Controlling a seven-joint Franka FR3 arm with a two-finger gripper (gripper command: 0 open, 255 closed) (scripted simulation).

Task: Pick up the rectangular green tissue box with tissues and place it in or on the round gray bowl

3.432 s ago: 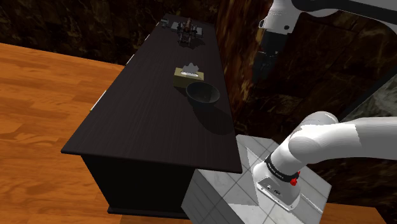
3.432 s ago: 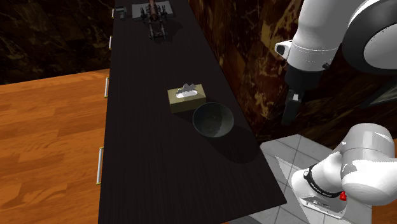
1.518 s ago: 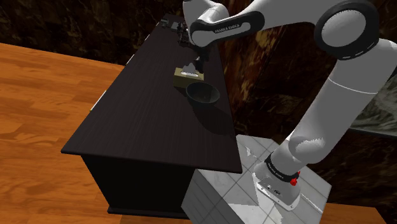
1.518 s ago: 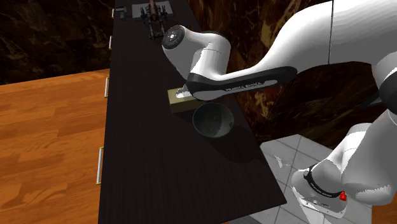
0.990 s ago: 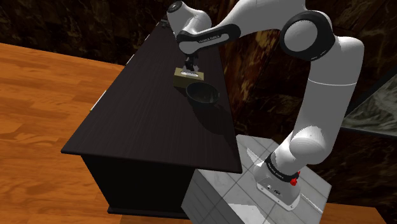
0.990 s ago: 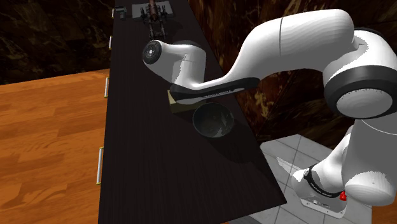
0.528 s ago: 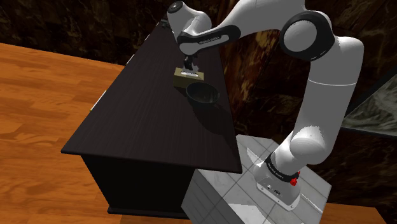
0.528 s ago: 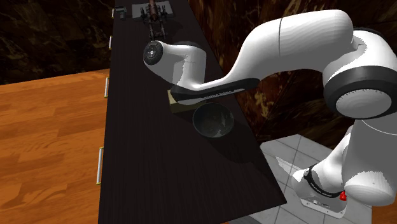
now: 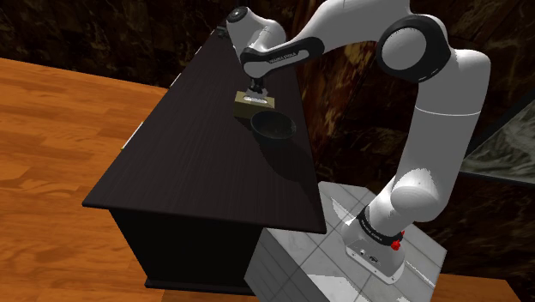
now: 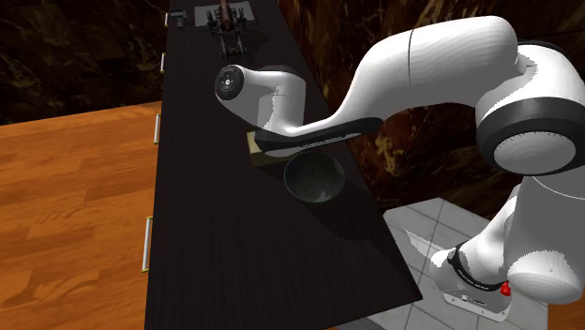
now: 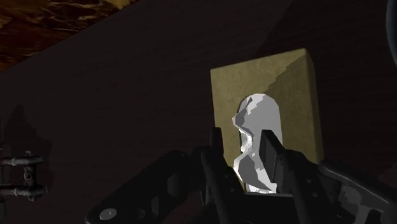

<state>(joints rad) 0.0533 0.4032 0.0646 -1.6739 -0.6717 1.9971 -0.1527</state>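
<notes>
Tissue box (image 11: 270,79) (olive) beneath end effector (image 11: 244,145)

place: home | wood floor (image 9: 51,120) | dark sideboard (image 9: 197,163) | marbled wall (image 9: 103,34)

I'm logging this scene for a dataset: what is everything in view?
table: one, black, on the floor
handles: four, silvery, table's side
box: one, olive, on the table beside the bowl
tissue: one, white, sticking out of the box
bowl: one, dark grey, on the table
dark object: one, table's far end
floor: orange-brown wood
wall: dark brown, marbled, behind the table
stand: one, white tiled, by the table's near end
arm: one, white, reaching over the table
gripper: one, black, open, astride the tissue
</notes>
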